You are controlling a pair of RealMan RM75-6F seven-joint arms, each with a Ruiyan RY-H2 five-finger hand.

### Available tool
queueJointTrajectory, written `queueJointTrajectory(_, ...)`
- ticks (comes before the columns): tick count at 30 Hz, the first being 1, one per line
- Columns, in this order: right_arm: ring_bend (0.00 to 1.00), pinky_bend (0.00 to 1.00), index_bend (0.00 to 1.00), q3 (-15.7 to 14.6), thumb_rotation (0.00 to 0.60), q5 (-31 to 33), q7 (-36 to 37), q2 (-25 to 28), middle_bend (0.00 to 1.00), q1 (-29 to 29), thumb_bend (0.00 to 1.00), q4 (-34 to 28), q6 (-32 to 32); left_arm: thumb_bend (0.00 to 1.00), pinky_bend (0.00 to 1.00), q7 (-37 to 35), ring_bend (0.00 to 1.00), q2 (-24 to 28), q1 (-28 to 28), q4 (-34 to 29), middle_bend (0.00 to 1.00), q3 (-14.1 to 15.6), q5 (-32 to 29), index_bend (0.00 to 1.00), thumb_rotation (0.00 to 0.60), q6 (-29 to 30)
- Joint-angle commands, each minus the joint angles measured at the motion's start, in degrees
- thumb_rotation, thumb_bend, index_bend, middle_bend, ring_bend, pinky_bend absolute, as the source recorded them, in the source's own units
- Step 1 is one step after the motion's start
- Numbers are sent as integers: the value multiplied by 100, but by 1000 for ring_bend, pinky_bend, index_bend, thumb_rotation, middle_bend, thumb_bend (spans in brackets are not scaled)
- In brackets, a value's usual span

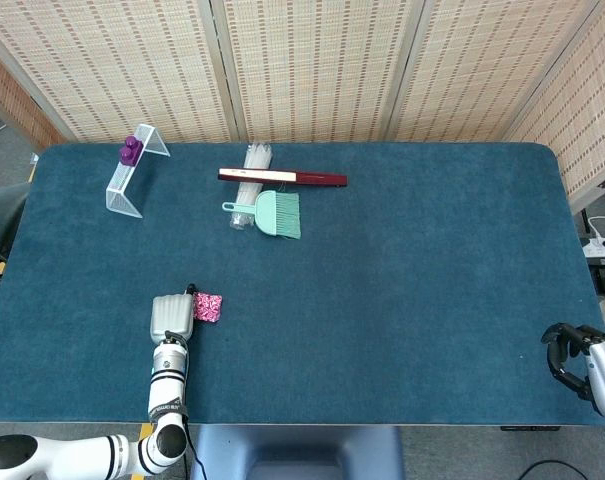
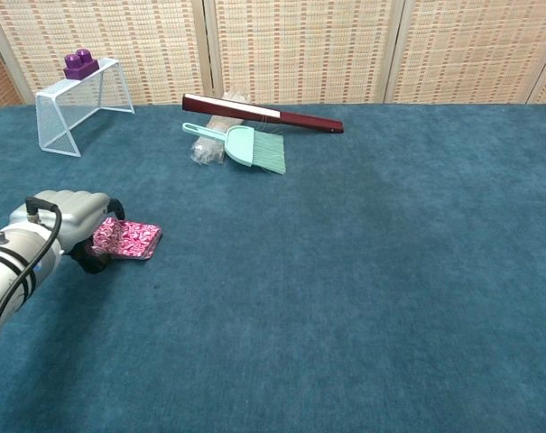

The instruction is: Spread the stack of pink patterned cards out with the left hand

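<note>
The stack of pink patterned cards lies on the blue table at the near left. My left hand covers its left end: fingers curl over the top and the dark thumb sits at the near edge, so it pinches the stack. The covered end looks slightly raised; the cards stay in one pile. My right hand is at the table's near right corner, in the head view only, with fingers curled in on nothing.
At the back are a mint dustpan brush, a dark red folded fan and a clear bundle. A wire rack with a purple block stands at the back left. Blue cloth covers the table.
</note>
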Motion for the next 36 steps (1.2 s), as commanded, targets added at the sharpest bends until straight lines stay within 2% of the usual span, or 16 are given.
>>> queueJointTrajectory(1,666,931,791,1,600,3,-3,1,735,2,549,-3,-5,422,1000,-7,1000,-1,0,0,1000,3,15,203,600,9)
queueJointTrajectory(16,666,931,791,5,600,2,2,3,734,0,549,-5,2,421,1000,-186,1000,-34,33,29,1000,27,156,247,600,-2)
queueJointTrajectory(28,666,931,791,1,600,0,-22,1,735,8,549,-11,-21,420,1000,-469,1000,-12,117,48,1000,43,422,376,600,7)
queueJointTrajectory(33,666,931,791,-1,600,6,-32,2,735,9,549,-14,-33,422,1000,-447,1000,3,126,54,1000,52,411,380,600,-38)
queueJointTrajectory(36,666,931,791,0,600,9,-36,2,734,11,549,-18,-36,421,1000,-423,1000,10,130,61,1000,63,389,330,600,-71)
